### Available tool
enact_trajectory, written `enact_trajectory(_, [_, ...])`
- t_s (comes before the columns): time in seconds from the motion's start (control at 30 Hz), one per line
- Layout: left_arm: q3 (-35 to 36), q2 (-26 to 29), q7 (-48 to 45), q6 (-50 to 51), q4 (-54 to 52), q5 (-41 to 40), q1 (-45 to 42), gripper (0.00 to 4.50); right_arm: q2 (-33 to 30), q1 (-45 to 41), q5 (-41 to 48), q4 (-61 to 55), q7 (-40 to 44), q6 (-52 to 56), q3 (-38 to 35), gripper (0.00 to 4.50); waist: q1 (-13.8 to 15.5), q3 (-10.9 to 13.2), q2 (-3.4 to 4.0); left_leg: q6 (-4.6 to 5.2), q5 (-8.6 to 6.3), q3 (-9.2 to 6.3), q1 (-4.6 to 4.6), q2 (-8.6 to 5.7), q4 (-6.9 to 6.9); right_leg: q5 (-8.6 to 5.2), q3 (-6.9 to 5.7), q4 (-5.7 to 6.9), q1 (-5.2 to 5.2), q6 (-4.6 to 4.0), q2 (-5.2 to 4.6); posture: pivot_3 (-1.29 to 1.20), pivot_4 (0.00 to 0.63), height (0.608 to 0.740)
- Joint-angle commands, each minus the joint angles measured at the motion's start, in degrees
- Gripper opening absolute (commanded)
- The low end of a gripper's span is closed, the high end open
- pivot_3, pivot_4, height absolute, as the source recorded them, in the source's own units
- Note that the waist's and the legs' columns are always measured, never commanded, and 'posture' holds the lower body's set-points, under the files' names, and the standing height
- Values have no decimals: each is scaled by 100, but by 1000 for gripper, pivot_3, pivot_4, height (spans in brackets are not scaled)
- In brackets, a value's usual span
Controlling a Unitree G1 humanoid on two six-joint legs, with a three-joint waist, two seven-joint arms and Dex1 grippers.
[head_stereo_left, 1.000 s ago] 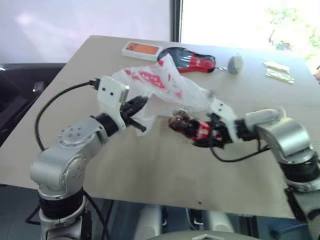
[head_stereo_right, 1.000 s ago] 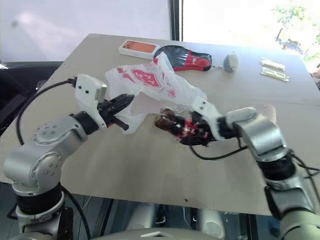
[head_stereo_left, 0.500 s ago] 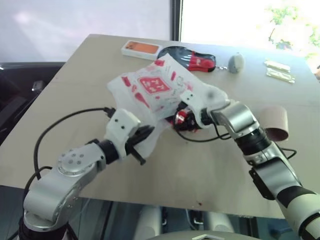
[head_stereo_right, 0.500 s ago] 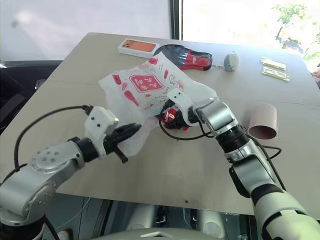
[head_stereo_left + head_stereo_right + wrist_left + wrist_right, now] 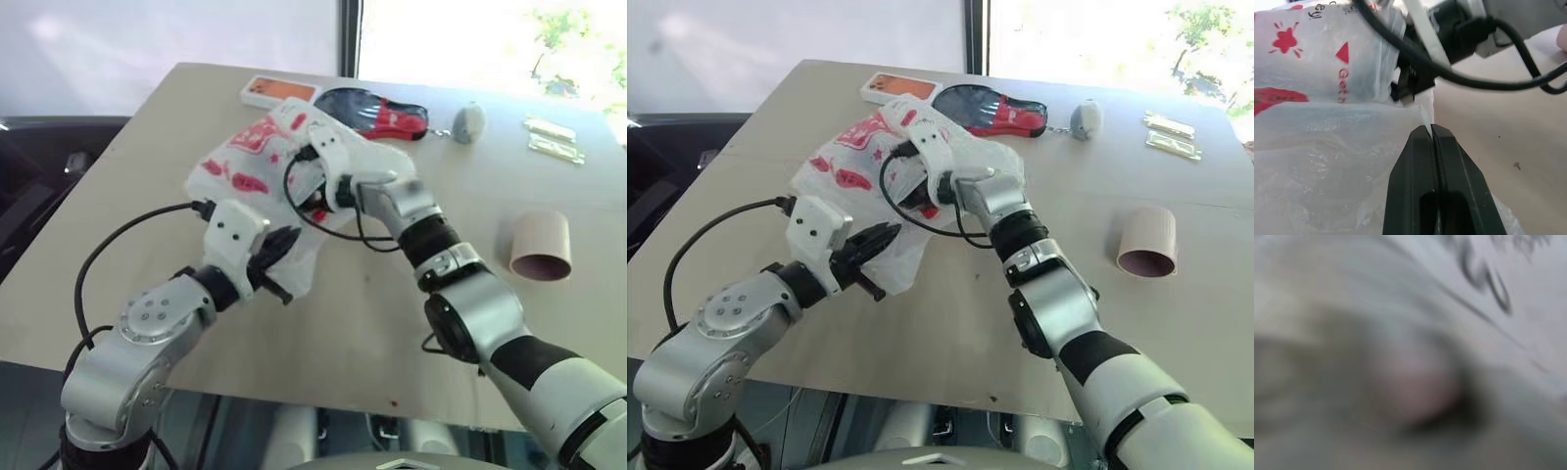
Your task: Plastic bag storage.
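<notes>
Both grippers busy | left gripper (image 5: 1432, 133) clamps plastic bag (image 5: 235, 171) edge | right gripper (image 5: 312, 201) has pushed inside the bag, grip unreadable | stuffing underway

We see the bag (image 5: 250, 166), thin translucent white plastic printed with red logos and text, bunched and crumpled above the middle of the table (image 5: 196, 93). Its lower edge hangs pinched in the left gripper (image 5: 1431, 131), while its upper folds drape over the right gripper (image 5: 315, 191).
</notes>
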Motion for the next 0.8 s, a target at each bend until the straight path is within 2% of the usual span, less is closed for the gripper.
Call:
enact_trajectory(0.03, [306, -132, 204, -67, 156, -61, -298, 0, -844, 732, 217, -1910, 844, 728, 267, 4455, 59, 0, 0, 0, 0, -20, -17, -2, 6, 0, -11, -5, -3, 0, 1, 0, 150, 740])
enact_trajectory(0.23, [214, -220, 93, -434, 769, 77, -484, 0, -2149, 2177, 641, -4525, 1230, 1594, 250, 4455, 39, 3, 6, 0, 1, -30, -19, -4, 7, 0, -8, -3, -3, 0, 7, 0, 150, 740])
enact_trajectory(0.4, [86, -210, 29, -705, 1210, 199, -650, 0, -2827, 2967, 1356, -6674, 1017, 2411, -590, 4455, -5, 5, 12, -14, 9, -26, -15, 3, 4, -1, 2, 7, -12, 0, 20, 0, 150, 740])
enact_trajectory(0.47, [-22, -211, -20, -841, 1418, 286, -751, 0, -3077, 3283, 1467, -7551, 697, 2789, -955, 4455, 5, 5, 12, -15, 10, -30, -16, 3, 4, -1, 0, 7, -12, 0, 21, 0, 150, 740])
enact_trajectory(0.6, [-179, -155, -195, -1108, 1778, 420, -908, 0, -4339, 4010, 866, -8631, 406, 2642, -1017, 4455, 124, 5, 12, -13, 9, -34, -21, -2, 6, -2, -2, 0, -12, 1, 16, 0, 150, 740])
enact_trajectory(0.63, [-214, -142, -252, -1198, 1923, 463, -991, 0, -5087, 4590, 262, -8750, 387, 2172, -1000, 4455, 111, 5, 10, -13, 9, -32, -22, -3, 7, -1, 0, -1, -11, 1, 15, 0, 150, 740])
enact_trajectory(0.7, [-278, -153, -337, -1355, 2166, 542, -1131, 0, -5957, 5632, -397, -8922, 370, 1720, -1309, 4455, 218, 6, 14, -13, 9, -34, -24, -3, 9, -3, -1, 1, -12, 4, 17, 0, 150, 740])
enact_trajectory(0.73, [-320, -162, -375, -1421, 2250, 572, -1179, 0, -6162, 6113, -634, -8963, 329, 1442, -1526, 4455, 266, 6, 14, -13, 9, -43, -24, -4, 9, -6, -6, -3, -9, 4, 19, 0, 150, 740])
enact_trajectory(0.8, [-394, -160, -454, -1556, 2362, 641, -1208, 0, -6102, 6792, -757, -9036, 244, 1100, -1940, 4455, 246, 6, 14, -13, 9, -41, -20, -2, 9, -6, -3, -9, 0, 5, 24, 0, 150, 740])
